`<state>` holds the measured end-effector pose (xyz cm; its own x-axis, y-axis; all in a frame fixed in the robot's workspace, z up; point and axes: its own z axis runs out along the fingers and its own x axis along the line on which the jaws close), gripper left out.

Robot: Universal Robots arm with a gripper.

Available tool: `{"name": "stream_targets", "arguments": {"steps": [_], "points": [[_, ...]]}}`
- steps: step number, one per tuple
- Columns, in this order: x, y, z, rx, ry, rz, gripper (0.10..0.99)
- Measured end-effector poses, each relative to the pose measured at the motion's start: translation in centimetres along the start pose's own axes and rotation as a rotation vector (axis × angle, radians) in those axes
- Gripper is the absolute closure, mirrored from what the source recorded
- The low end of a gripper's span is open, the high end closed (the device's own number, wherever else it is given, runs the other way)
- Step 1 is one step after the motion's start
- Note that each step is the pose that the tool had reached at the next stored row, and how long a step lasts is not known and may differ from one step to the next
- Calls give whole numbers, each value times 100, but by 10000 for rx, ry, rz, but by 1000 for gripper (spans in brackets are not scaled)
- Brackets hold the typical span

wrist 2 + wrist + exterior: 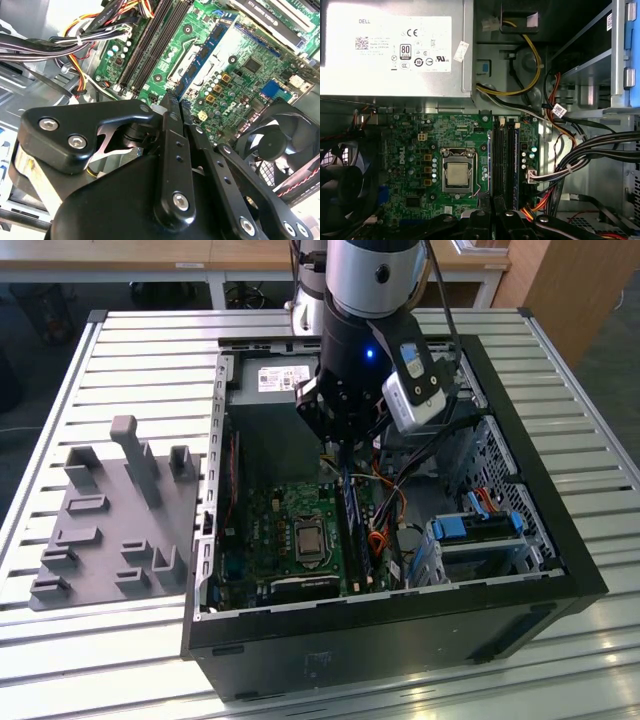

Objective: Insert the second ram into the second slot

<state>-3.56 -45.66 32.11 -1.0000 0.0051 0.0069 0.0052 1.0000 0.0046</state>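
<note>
At the exterior view's left a gray rack (110, 520) sits right beside the open computer case (400, 630). Inside the case lies the green board (270, 530) with its chip socket (305, 540). Just right of the socket in that view run the long dark slots (362, 540). The ram (350, 520) looks to be standing on edge there. It shows as a thin blue line going from the far side to the near side, the same way as the slots. The gripper (338, 452) hangs right over its far end. In the second wrist view the fingers (172, 150) are closed on the end of the ram. Orange wires (376, 539) and blue clips (480, 525) lie further right.
</note>
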Motion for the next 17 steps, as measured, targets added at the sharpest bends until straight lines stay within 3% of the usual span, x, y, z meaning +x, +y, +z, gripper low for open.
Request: {"name": "stream_targets", "arguments": {"steps": [17], "points": [[0,0,40,-1,1,0,949]]}}
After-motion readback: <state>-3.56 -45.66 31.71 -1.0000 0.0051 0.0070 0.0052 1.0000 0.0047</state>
